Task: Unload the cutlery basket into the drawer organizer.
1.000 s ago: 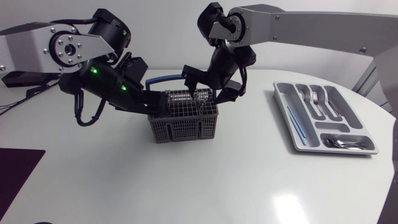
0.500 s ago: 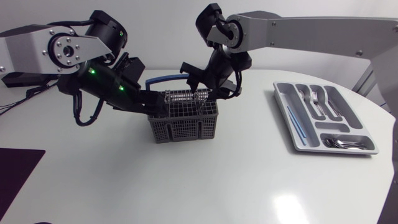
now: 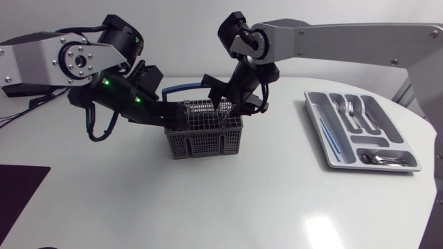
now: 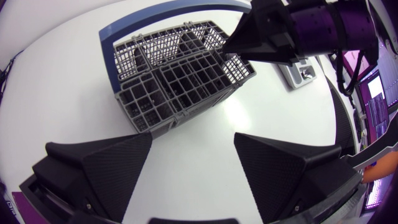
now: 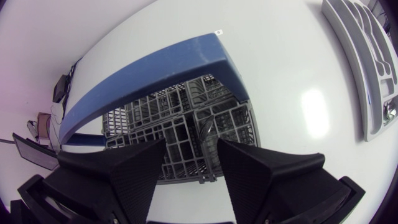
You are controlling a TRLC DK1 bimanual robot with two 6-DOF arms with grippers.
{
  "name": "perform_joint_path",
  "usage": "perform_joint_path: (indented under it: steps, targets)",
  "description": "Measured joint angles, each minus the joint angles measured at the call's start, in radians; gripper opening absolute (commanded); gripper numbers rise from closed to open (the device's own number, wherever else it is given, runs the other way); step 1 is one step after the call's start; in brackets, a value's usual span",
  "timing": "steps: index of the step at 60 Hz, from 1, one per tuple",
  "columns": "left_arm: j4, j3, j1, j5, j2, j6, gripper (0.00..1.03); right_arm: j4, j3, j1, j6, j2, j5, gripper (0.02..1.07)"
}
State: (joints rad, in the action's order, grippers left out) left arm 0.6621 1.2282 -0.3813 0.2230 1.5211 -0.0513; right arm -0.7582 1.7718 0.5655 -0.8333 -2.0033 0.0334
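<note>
The grey cutlery basket (image 3: 204, 135) with a blue handle (image 3: 181, 88) stands mid-table. My right gripper (image 3: 230, 107) hangs over its back right corner; in the right wrist view this gripper (image 5: 191, 148) is open with a narrow gap, showing the basket's compartments (image 5: 186, 124) and the handle (image 5: 155, 68) below. My left gripper (image 3: 174, 117) sits at the basket's left side, and its own view shows it (image 4: 193, 140) wide open with the basket (image 4: 180, 81) ahead. The grey drawer organizer (image 3: 315, 114) lies at the right, holding forks (image 3: 349, 111) and spoons (image 3: 384, 159).
A dark mat (image 3: 21, 187) covers the front left corner. Cables (image 3: 21, 107) lie at the far left. White tabletop stretches in front of the basket and between it and the organizer (image 5: 367, 68).
My right gripper's fingers have come closer together, and the right arm has shifted slightly left and down over the basket. The left arm has barely moved.
</note>
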Motion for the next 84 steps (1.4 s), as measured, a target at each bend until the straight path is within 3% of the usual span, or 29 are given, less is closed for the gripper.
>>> perform_joint_path:
  steps: [19, 29, 45, 64, 68, 84]
  targets:
    - [-0.094, -0.064, -0.017, 0.012, 0.003, 0.014, 0.92, 0.048, -0.027, -0.011, -0.002, 0.0, -0.004, 0.64]
    - [-0.115, -0.094, 0.003, 0.106, 0.003, 0.142, 0.93, 0.079, -0.04, -0.012, -0.002, 0.0, -0.004, 0.64]
    - [-0.167, -0.15, 0.02, 0.132, -0.014, 0.276, 0.97, 0.11, -0.057, -0.018, -0.002, -0.001, -0.004, 0.6]
    - [-0.287, -0.201, -0.001, 0.123, -0.025, 0.291, 0.97, 0.134, -0.076, -0.018, -0.002, -0.001, -0.004, 0.6]
    - [-0.313, -0.207, -0.008, 0.101, -0.025, 0.291, 0.97, 0.136, -0.082, -0.018, -0.002, -0.001, -0.004, 0.52]
    - [-0.373, -0.242, -0.028, 0.062, -0.029, 0.291, 0.98, 0.164, -0.098, -0.018, -0.002, -0.001, -0.027, 0.46]
